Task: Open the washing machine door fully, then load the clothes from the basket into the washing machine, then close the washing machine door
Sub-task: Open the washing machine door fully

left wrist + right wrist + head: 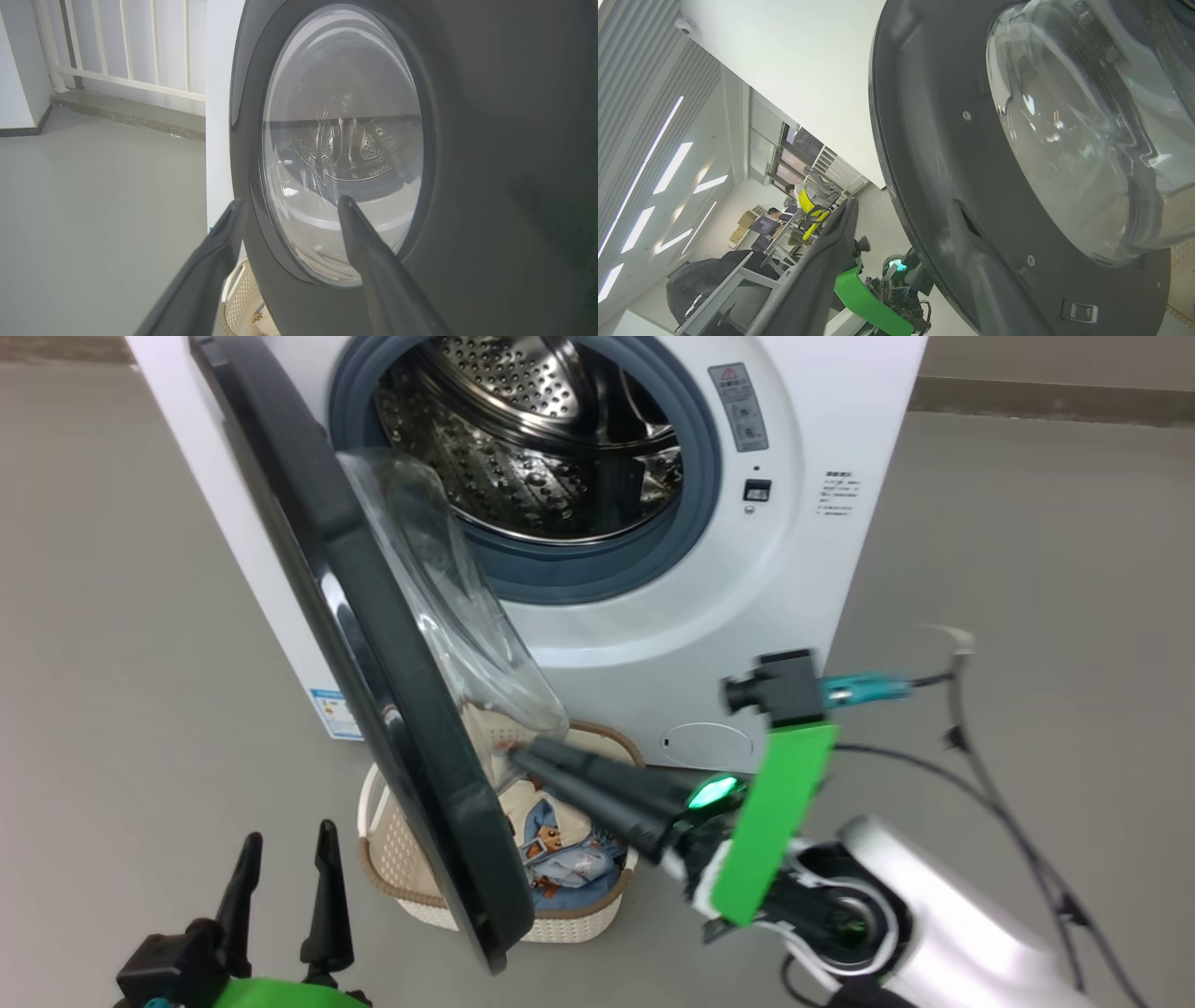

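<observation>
The washing machine (822,569) stands with its steel drum (523,439) exposed. Its black-rimmed door (373,644) hangs partly open, edge toward me, the glass bowl (457,597) facing the drum. The basket (392,887) sits on the floor under the door, holding blue bear-print clothes (560,845). My right gripper (523,758) reaches over the basket to the door's inner face. In the right wrist view that gripper (906,205) is open, with its fingers either side of the door's rim (924,140). At the lower left, my left gripper (289,840) stands open and empty. In the left wrist view it (289,200) faces the door's outer side (490,140).
Grey floor (121,616) spreads to both sides of the machine. A white railing (140,46) runs behind it at the left. A black cable (1008,812) loops off my right forearm. Far off, desks, chairs and people (784,196) appear in the right wrist view.
</observation>
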